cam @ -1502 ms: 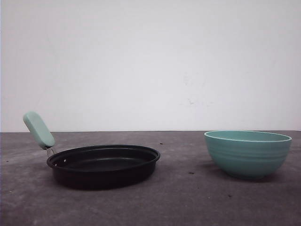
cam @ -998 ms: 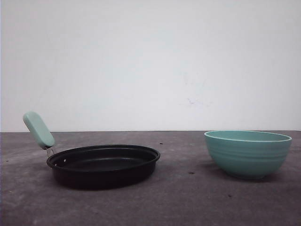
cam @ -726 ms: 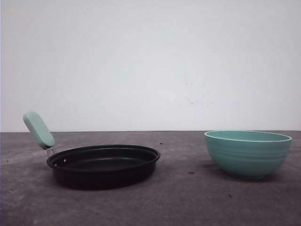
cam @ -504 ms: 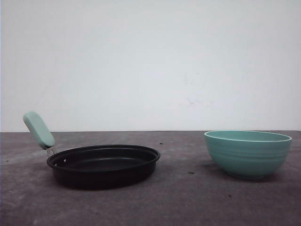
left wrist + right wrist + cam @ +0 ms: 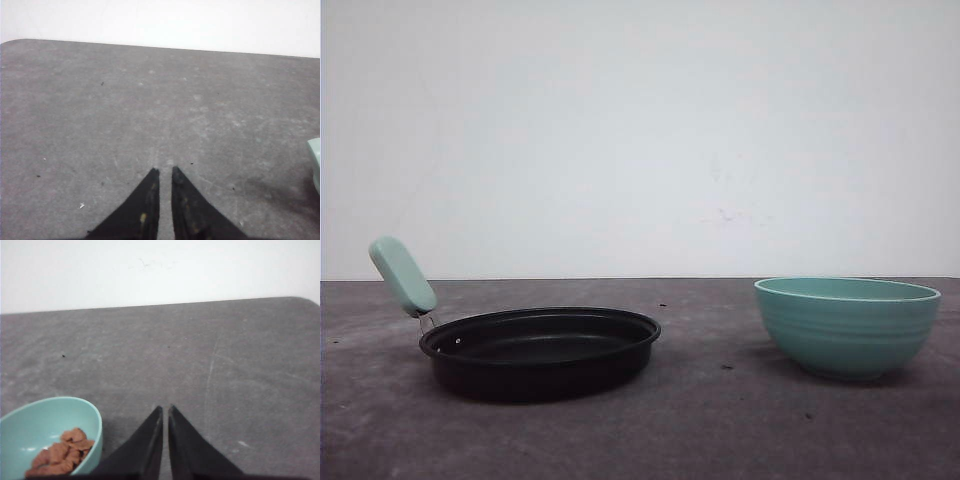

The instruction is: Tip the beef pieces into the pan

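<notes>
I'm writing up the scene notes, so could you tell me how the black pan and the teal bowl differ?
The pan is black, wide and shallow; the bowl is teal, narrower and deeper. The pan has a mint-green handle angled upward, while the bowl has none. The pan looks empty, while the bowl holds the beef pieces. Both stand upright on the grey table, well apart.

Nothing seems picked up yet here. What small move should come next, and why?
Probably the right tool should open and move toward the bowl's rim. The beef pieces lie in that teal bowl, the pan looks empty, and both the right tool and the left tool hover nearly closed over bare table, holding nothing.
</notes>
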{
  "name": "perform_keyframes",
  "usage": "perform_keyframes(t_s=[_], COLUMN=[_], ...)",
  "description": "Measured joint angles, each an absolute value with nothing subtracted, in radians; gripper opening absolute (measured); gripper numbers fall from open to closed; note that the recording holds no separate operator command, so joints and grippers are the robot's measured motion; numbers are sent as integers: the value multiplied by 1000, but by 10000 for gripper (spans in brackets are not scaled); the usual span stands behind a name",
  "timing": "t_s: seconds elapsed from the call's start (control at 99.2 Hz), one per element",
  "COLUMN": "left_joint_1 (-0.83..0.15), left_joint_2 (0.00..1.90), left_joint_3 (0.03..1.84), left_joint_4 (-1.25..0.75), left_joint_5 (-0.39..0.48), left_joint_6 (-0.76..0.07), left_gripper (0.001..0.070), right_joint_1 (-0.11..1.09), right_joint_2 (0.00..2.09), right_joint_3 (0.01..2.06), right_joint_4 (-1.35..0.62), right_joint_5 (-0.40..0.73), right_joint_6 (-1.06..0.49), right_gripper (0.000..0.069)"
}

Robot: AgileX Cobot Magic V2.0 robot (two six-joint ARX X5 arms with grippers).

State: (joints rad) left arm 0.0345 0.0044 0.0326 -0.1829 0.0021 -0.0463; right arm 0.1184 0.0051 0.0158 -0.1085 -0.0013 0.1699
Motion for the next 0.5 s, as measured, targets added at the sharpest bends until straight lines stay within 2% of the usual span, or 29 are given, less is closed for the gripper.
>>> perform_keyframes(t_s=[0.101,0.302,0.393,0.504], left_joint_1=[35,35,35,34], left_joint_2=[4,4,7,49], left_joint_3=[33,35,58,150], left_joint_4=[-183,-183,-173,-150], left_joint_5=[15,35,106,211], left_joint_6=[-110,-378,-494,-517], left_gripper=[18,18,18,18], right_joint_1=[118,118,118,121], right_joint_2=[5,5,5,15], right_joint_3=[16,16,22,119], right_joint_4=[-108,-75,3,-57], right_joint_5=[-31,-150,-254,-257], right_joint_6=[251,400,457,505], right_gripper=[17,17,17,17])
